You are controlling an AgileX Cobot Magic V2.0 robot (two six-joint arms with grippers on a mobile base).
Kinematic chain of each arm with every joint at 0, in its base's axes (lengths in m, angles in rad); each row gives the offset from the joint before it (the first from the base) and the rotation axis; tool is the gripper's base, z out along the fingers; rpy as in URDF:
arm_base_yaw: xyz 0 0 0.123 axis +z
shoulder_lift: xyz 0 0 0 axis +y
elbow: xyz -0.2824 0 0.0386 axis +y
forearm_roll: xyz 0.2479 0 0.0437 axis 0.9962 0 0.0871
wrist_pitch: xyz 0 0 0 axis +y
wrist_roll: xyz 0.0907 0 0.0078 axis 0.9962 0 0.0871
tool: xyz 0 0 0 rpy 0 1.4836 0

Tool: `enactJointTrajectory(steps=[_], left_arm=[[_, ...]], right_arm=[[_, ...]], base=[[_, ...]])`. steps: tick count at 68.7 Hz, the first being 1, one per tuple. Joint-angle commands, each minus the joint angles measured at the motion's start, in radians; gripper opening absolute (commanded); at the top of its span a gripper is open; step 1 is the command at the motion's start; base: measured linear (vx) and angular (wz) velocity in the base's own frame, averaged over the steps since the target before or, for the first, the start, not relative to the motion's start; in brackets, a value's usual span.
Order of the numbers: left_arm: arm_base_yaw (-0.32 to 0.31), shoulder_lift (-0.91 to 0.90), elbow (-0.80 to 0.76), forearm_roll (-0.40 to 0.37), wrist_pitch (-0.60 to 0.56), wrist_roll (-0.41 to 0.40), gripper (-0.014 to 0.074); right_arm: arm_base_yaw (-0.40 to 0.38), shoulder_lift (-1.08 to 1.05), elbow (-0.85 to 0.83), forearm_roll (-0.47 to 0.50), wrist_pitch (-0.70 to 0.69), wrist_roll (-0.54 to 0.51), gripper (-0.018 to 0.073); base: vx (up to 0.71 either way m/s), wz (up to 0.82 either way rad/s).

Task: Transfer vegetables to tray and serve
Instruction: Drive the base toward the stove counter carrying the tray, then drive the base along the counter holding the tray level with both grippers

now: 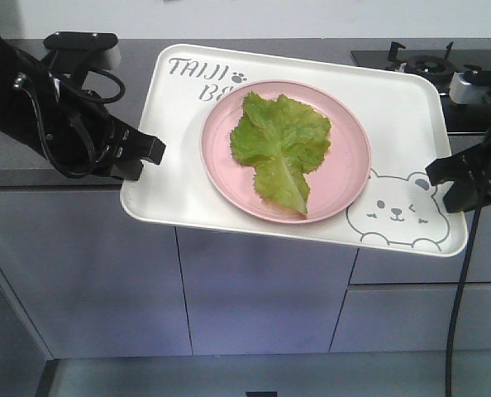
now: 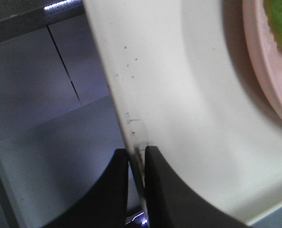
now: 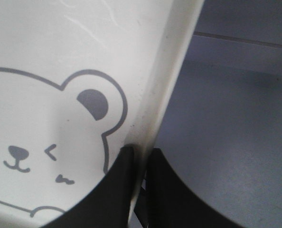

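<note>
Closest in, the left gripper [image 2: 136,154] is pinching down to a thin slit, its two black fingers [image 2: 115,185] sitting on either side of the tray [image 2: 179,95] rim at its left edge. Same on the other side: the right gripper [image 3: 140,153] is squeezing nearly closed on the tray's right rim, just beside the winking bear drawing [image 3: 36,137]. So two grippers are each gripping one edge of the one cream-white tray.

From the front, the tray is sitting tilted between the two arms, its near edge hanging out past the grey cabinet fronts [image 1: 254,289]. I can't tell whether its far edge is resting on the counter [image 1: 254,45].

On the tray, one round pink plate [image 1: 345,165] is sitting roughly in the middle, partly covering the grey lettering [image 1: 200,70]. Lying on that plate is one green lettuce leaf [image 1: 283,149], ruffled, its paler rib pointing toward the near rim. The leaf is staying wholly inside the plate and not touching the tray itself.

Farthest back, at the right, one stove burner [image 1: 427,62] is showing on the counter.
</note>
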Motion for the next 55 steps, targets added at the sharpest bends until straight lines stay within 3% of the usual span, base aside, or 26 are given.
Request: enactJointTrajectory(steps=[1,55], left_arm=[[-0.031,-0.044,-0.035,-0.162,-0.103,0.028,-0.0006],[-0.031,-0.044,-0.035,-0.162,-0.103,0.028,-0.0006]], right_arm=[[0.018,-0.043,-0.029,0.148,-0.016,-0.052,0.0004],[0.018,-0.043,-0.029,0.148,-0.016,-0.052,0.0004]], base=[[0.10,0.01],[0.12,0.01]])
